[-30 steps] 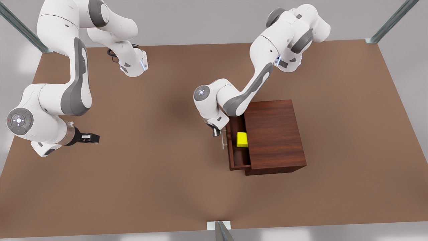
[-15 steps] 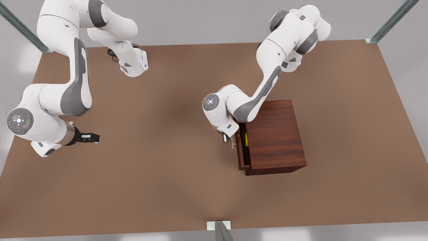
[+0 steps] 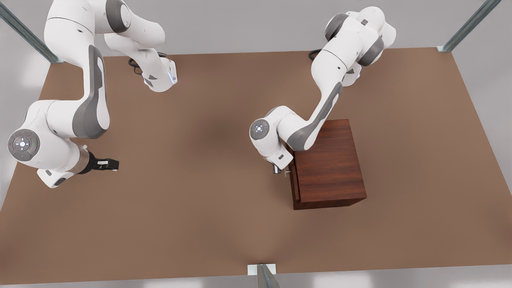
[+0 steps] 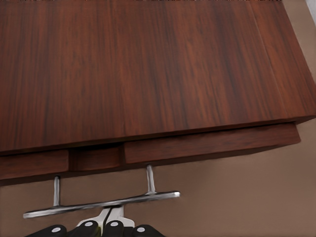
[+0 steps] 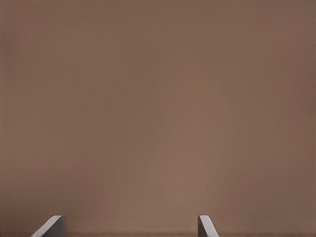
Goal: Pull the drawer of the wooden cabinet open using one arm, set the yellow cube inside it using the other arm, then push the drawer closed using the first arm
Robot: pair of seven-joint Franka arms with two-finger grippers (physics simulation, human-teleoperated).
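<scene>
Your left gripper [image 3: 280, 171] sits right at the drawer front on the front view's left side of the wooden cabinet [image 3: 328, 164], its jaws pressed together against the thin silver bar handle [image 4: 101, 204]; in the left wrist view the closed fingertips [image 4: 113, 228] lie just behind that bar. The drawer [image 4: 207, 145] is almost flush with the cabinet, only a narrow lip of its front standing proud below the cabinet's top panel. The yellow cube is inside the drawer. The cabinet stands on the brown bench [image 3: 200, 224], toward the front view's right of centre. Your right gripper [image 3: 109, 164] waits well apart from the cabinet, over bare bench at the front view's left, pointing sideways toward the middle; its jaws are spread, with the two fingertips [image 5: 52, 227] standing wide of each other above the plain bench surface in the right wrist view
</scene>
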